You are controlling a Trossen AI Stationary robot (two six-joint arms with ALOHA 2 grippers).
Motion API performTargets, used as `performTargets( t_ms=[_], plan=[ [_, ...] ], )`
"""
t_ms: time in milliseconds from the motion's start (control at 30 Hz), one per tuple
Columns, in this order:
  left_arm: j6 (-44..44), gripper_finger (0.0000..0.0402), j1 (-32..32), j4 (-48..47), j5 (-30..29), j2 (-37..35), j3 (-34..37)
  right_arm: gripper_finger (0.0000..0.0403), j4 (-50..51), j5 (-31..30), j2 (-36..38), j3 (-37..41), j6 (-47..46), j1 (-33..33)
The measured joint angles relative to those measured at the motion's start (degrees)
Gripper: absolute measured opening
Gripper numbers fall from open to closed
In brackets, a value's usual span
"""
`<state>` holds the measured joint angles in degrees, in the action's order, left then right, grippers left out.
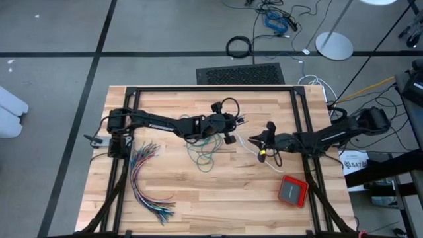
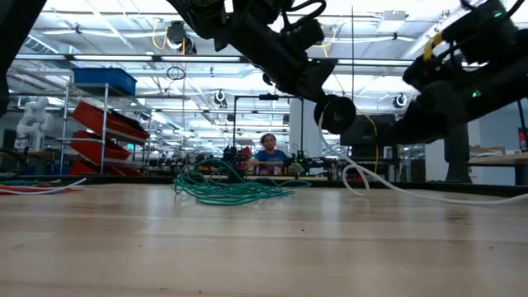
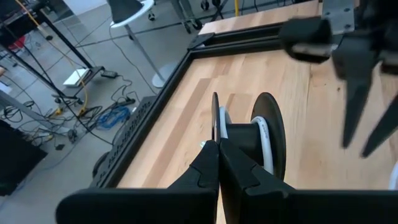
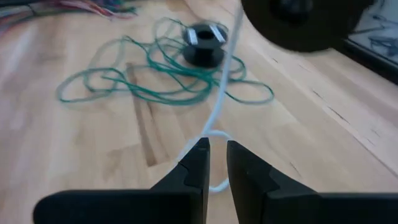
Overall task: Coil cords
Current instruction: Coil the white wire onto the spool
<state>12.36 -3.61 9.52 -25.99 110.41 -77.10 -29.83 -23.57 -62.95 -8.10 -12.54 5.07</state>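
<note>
Butcher-block table (image 1: 218, 198) with black frame rails; left arm reaches in from the left edge to mid-table, right arm from the right edge, the two grippers close together near the centre; fanned bundle of many-coloured wires (image 1: 147, 178) lies toward the front-left corner, a red device (image 1: 293, 190) toward the front-right corner, both well clear of the work; teal-green cord (image 4: 155, 78) sprawls in loose loops at mid-table, uncoiled, with a second black spool (image 4: 204, 45) lying among the loops; left gripper (image 3: 219, 155) has its jaws pressed together on the flange of a black spool (image 3: 258, 140) held above the wood; a white cord (image 4: 219, 93) runs from that spool down to the table below the right gripper (image 4: 214, 152), whose jaws stand slightly apart with nothing between them. Risks, as I judge them: the thin rim hold may let the spool twist or drop under cord tension; the white cord could slip out of the right jaws and go slack; slack may snag the green loops beneath; grippers working this near could collide.
</note>
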Motion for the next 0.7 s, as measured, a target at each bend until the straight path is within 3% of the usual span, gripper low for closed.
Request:
performTargets(
  t_ms=[367,567,700],
  plan=[
    [-0.02,0.0000,0.26,0.55,0.10,0.00,0.00,0.0041,-19.96,7.86,-16.27,-0.09,1.22,-6.86],
    [0.01,0.0000,0.50,2.02,0.93,0.00,0.00,0.0041,-27.36,14.97,-23.66,-0.24,0.65,-10.22],
    [0.00,0.0000,0.47,2.59,1.16,0.00,0.00,0.0041,-29.15,16.46,-27.25,-2.03,0.72,-10.75]
  ],
)
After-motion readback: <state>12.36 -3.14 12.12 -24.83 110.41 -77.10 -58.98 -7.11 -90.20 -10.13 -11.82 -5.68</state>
